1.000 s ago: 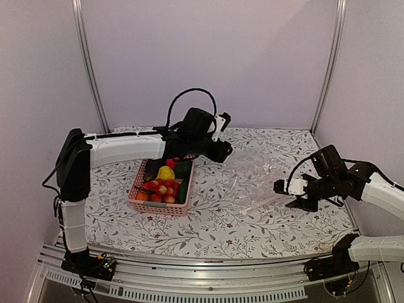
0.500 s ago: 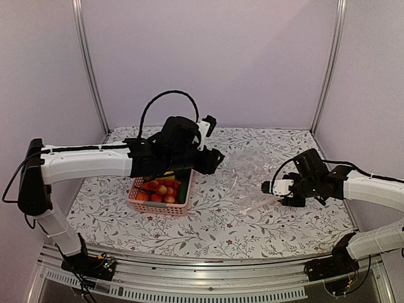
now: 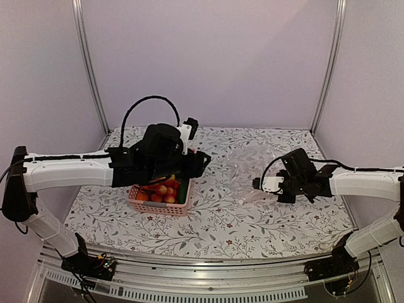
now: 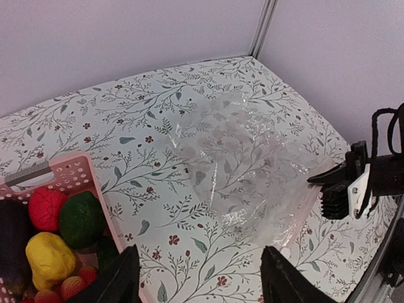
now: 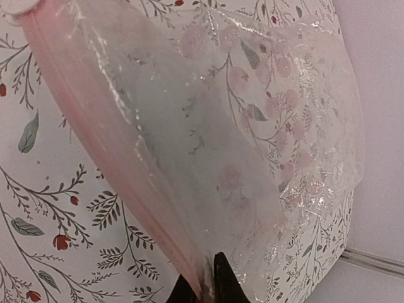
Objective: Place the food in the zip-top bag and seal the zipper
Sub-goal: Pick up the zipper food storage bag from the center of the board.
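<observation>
Bag pinched at the zipper, food in the basket!
We see the right end effector clenched on the bag's zipper edge, the rest lying crinkled on the worktop; the left end effector hangs released, fingers wide, just beside the basket, toward the bag.
</observation>
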Tool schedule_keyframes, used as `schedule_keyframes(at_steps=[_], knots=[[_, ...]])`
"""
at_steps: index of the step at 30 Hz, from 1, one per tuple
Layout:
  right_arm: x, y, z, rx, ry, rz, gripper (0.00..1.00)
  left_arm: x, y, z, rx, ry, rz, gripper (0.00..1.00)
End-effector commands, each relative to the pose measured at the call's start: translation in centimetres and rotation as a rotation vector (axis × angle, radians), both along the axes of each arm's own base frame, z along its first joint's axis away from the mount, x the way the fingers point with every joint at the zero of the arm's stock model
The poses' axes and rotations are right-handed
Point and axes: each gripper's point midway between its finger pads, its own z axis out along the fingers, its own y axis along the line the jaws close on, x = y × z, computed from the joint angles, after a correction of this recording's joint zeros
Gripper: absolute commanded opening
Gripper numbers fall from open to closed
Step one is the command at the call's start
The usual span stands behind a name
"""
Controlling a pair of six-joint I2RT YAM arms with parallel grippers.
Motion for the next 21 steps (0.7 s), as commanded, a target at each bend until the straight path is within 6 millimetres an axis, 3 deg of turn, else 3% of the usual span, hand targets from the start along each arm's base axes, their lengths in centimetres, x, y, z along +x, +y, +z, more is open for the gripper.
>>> schedule_keyframes(at_steps=[1,7,13,18,21], knots=[[2.0,2.3,5.5,0.179,-0.065,-0.062,0.03,-0.6,0.5,0.7,-0.038,-0.036,0.035,0.65],[1.0,4.6,10.6,0.495,0.182,-0.109,0.00,-2.5,-0.5,2.5,-0.132,-0.141,0.061,0.68],[-0.5,3.9,14.5,0.733,0.410,-0.118,0.00,-5.0,-3.0,2.2,-0.176,-0.214,-0.001,0.69],[-2.2,3.2,15.6,0.830,0.498,-0.119,0.00,-5.8,-6.2,1.7,-0.194,-0.185,-0.084,0.65],[-2.4,3.0,15.6,0.855,0.524,-0.146,0.00,-6.5,-8.9,2.0,-0.239,-0.170,-0.150,0.58]])
